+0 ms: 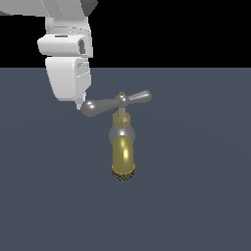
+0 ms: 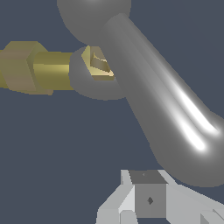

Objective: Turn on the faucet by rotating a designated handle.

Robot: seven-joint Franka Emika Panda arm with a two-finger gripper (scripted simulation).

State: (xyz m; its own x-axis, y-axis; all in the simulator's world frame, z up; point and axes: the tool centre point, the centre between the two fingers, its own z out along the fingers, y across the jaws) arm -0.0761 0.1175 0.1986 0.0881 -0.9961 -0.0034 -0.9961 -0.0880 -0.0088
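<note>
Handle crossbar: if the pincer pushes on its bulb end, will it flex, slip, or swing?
The handle looks like rigid metal, so flexing seems unlikely. Its glossy, rounded bulb may let the pincer slide off. Centred on the faucet stem, it probably pivots rather than tips.

Shiny brass-yellow curved faucet spout point(image 1: 123, 156), silver-grey collar, glossy silver-grey crossbar handle point(image 1: 116, 103), plain white robot claw point(image 1: 79, 105), flat slate-blue surface point(image 1: 196, 196).

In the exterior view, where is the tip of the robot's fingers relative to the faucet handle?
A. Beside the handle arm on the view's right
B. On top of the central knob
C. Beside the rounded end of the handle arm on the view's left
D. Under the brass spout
C: the fingers end right next to the left bulb of the handle, well away from the spout of the faucet.
</note>
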